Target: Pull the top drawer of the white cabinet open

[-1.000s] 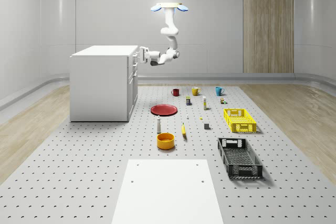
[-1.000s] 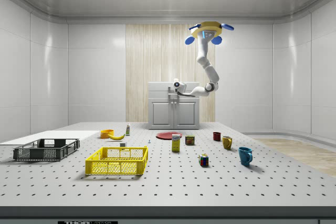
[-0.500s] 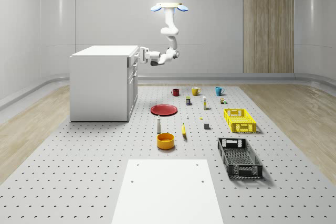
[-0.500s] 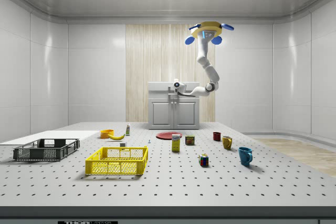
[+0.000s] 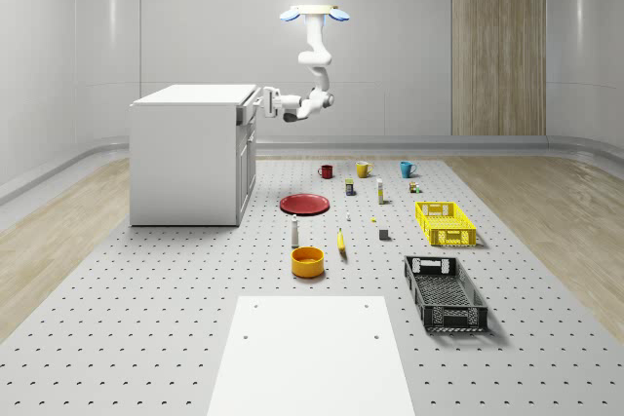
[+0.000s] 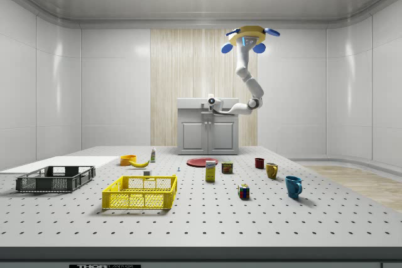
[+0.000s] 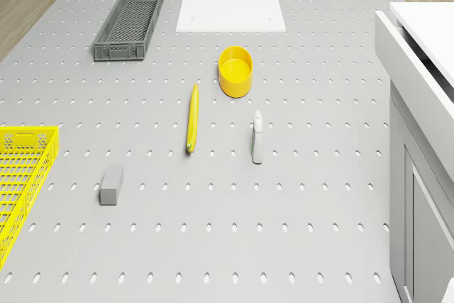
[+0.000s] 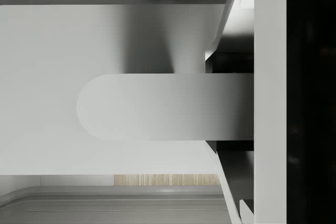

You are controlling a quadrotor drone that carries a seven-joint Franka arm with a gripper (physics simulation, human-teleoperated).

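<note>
- Drone [image 5: 313, 14] hovers high beside the white cabinet [image 5: 188, 153].
- Gripper [image 5: 261, 99] sits at the top drawer [image 7: 417, 69], which stands slightly open.
- Finger spread: cannot tell.

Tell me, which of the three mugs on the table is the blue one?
The blue mug stands at the end of the row on the whole-scene view's right. The yellow mug is in the middle and the red mug at the other end.
</note>
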